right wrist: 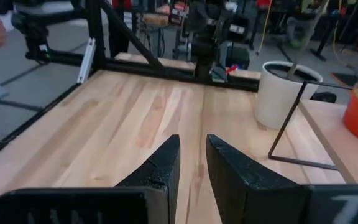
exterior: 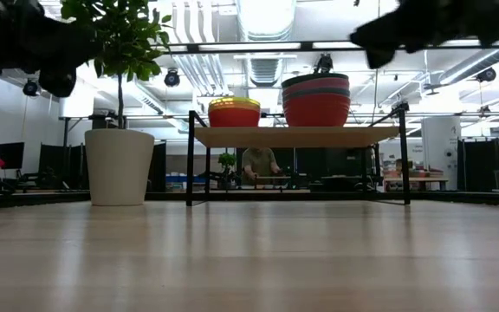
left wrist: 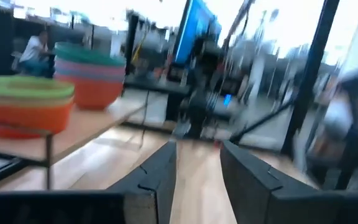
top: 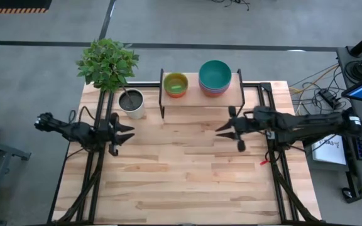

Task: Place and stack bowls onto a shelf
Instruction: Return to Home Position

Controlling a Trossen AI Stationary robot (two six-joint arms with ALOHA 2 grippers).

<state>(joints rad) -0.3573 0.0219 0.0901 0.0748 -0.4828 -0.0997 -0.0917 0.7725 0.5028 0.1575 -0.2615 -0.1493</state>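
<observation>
The shelf (top: pixel 193 95) stands at the far middle of the table, and its wooden top carries two stacks of bowls. The smaller stack (top: pixel 176 84) has a green bowl on top of yellow and orange ones. The taller stack (top: pixel 215 76) is teal on top, with purple, pink and red showing in the low view (exterior: pixel 316 100). My left gripper (top: pixel 127 133) hovers open over the table's left side, pointing right, its fingers apart in its wrist view (left wrist: pixel 197 146). My right gripper (top: pixel 222 129) hovers narrowly open (right wrist: pixel 192 138) near the shelf, pointing left. Neither holds anything.
A white plant pot (top: pixel 131 103) with a leafy plant stands left of the shelf at the far left. Black frame rails run along both table sides. People and desks show in the room beyond the table. Bare wooden table stretches across the middle and near side.
</observation>
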